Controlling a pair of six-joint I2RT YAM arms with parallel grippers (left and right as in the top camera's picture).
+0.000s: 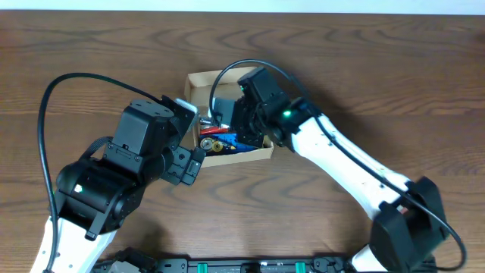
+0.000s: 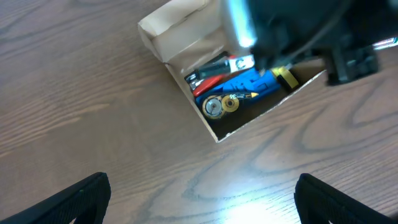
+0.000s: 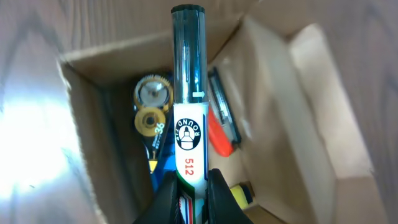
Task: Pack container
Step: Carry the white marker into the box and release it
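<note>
box (image 1: 198, 89) sits open near the middle of the tabletop (image 1: 91, 45), slightly toward the far edge, lid flap up. right gripper (image 3: 189, 190) is clamped on a dark-capped marker (image 3: 188, 93), held over the box opening with the cap end pointing away from the fingers. Already inside: flat blue block (image 2: 239, 84), red pen (image 2: 211, 81), two round gold pieces (image 2: 214, 106). left gripper (image 2: 202, 202) is released, jaws wide, holding nothing, over bare wood just off the box's near-left corner.

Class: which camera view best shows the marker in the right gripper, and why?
Right wrist view: the marker fills the frame, dark cap and white barrel sharp, pinched by the right gripper above the container. Overhead, the arm hides it; left wrist shows only a grey blur.
</note>
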